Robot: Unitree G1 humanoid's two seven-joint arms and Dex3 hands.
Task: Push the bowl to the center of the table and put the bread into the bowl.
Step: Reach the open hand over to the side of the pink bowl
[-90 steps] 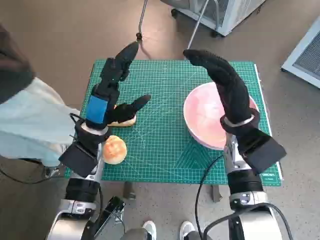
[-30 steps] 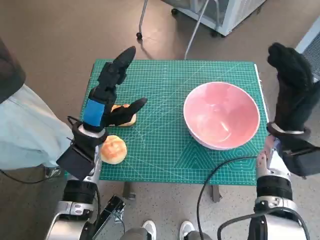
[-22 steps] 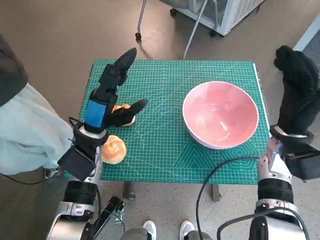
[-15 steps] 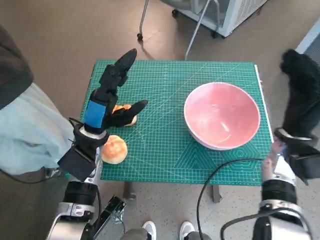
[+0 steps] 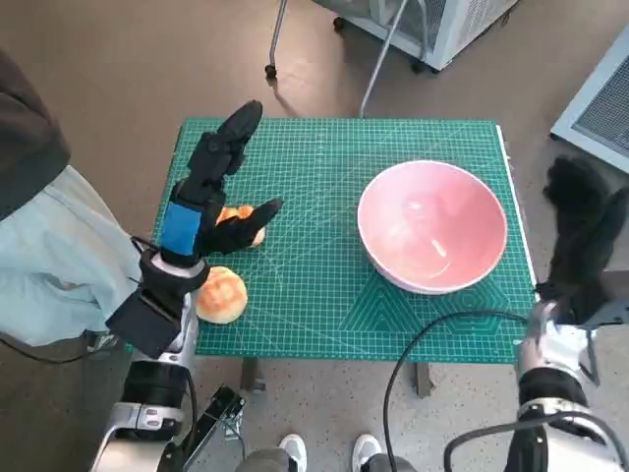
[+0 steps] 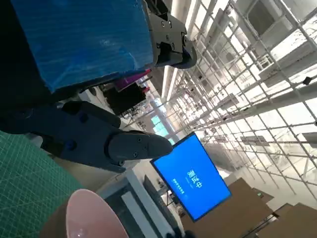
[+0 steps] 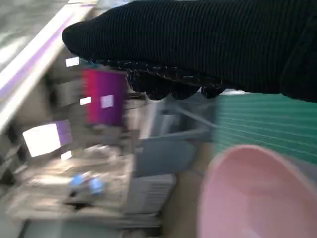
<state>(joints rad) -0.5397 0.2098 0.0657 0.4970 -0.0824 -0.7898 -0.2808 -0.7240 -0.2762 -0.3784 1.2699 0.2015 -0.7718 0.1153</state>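
Bowl (image 5: 432, 227) sits near the tabletop (image 5: 324, 167) right edge. Right hand (image 5: 582, 231) hangs off-table, grasp state indeterminate; left hand (image 5: 211, 187) released, fingers spread over bread (image 5: 239, 221).

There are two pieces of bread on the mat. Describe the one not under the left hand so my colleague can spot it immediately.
Start at the green cutting mat covering the table and go to its left edge, away from the pink bowl. Near the front left corner sits a round bun, beside the left forearm. Unlike the other bread farther back, partly hidden beneath the left hand, this one lies fully in view.
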